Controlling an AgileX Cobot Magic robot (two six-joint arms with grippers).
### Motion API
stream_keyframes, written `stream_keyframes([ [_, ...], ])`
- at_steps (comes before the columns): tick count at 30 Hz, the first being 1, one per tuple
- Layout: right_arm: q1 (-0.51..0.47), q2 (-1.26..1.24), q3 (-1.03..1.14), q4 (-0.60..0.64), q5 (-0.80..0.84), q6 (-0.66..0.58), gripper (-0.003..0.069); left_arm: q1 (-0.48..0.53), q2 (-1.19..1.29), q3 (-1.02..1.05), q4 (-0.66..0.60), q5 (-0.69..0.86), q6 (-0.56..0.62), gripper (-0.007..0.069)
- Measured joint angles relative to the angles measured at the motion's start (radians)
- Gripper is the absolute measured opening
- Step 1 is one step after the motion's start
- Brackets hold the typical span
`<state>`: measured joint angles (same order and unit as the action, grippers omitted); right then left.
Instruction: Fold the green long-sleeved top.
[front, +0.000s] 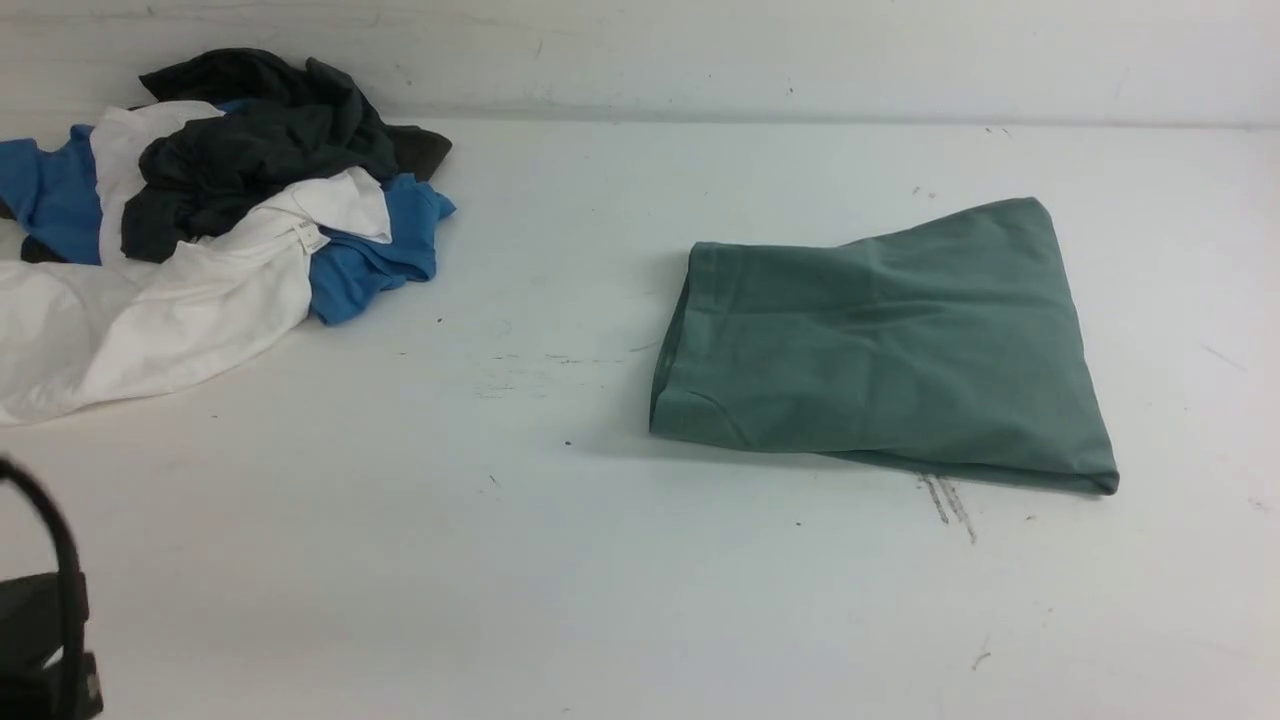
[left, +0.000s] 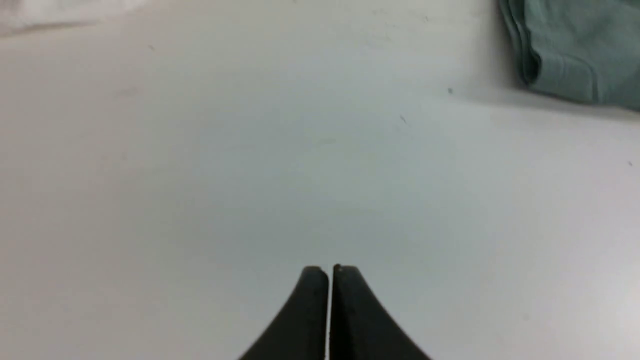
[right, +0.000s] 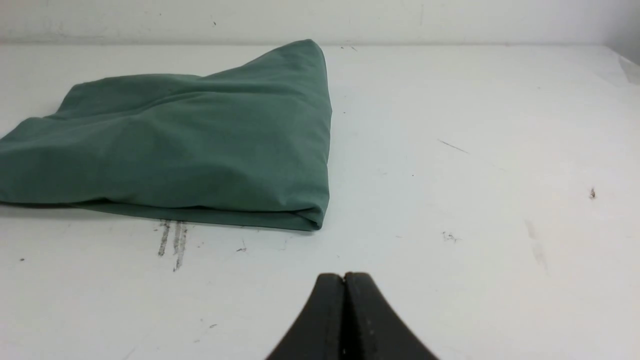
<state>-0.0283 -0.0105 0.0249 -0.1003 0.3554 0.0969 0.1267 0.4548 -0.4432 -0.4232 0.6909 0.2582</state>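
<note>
Front view: white counter (front: 560, 560) scuffed (grey streaks lower right), pale wall (front: 700, 50) behind; green long-sleeved top (front: 880, 350) folded right of centre; left tool (left: 329, 272) and right tool (right: 344, 277) both pressed together, empty.

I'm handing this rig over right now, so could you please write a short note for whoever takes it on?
Left gripper: shut, empty, above bare table, short of the top.
Right gripper: shut, empty, above the table near the top's corner.
Green top: lies right of centre, folded into a compact, slightly skewed bundle; sleeves, neck and logo do not show.
Pile of clothes (blue, white, dark): far left, apart from the top.
Done: the fold looks complete, and neither gripper touches the top.
Left: probably nothing, perhaps squaring the raised far corner.
</note>
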Motion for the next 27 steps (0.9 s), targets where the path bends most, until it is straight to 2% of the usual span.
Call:
stream_keyframes([
  [3, 0.000, 0.000, 0.000, 0.000, 0.000, 0.000, -0.0015, 0.000, -0.142, 0.098, 0.000, -0.067, 0.000, -0.0001],
  [10, 0.000, 0.000, 0.000, 0.000, 0.000, 0.000, -0.0015, 0.000, -0.353, 0.172, 0.002, -0.083, 0.001, -0.0001],
  [19, 0.000, 0.000, 0.000, 0.001, 0.000, 0.000, -0.0015, 0.000, -0.383, 0.174, 0.070, -0.091, 0.047, -0.0001],
  [23, 0.000, 0.000, 0.000, 0.001, 0.000, 0.007, -0.0015, 0.000, -0.405, 0.211, 0.123, -0.125, 0.044, -0.0001],
  [27, 0.000, 0.000, 0.000, 0.001, 0.000, 0.018, -0.0015, -0.034, -0.462, 0.316, 0.261, -0.204, -0.050, -0.0001],
])
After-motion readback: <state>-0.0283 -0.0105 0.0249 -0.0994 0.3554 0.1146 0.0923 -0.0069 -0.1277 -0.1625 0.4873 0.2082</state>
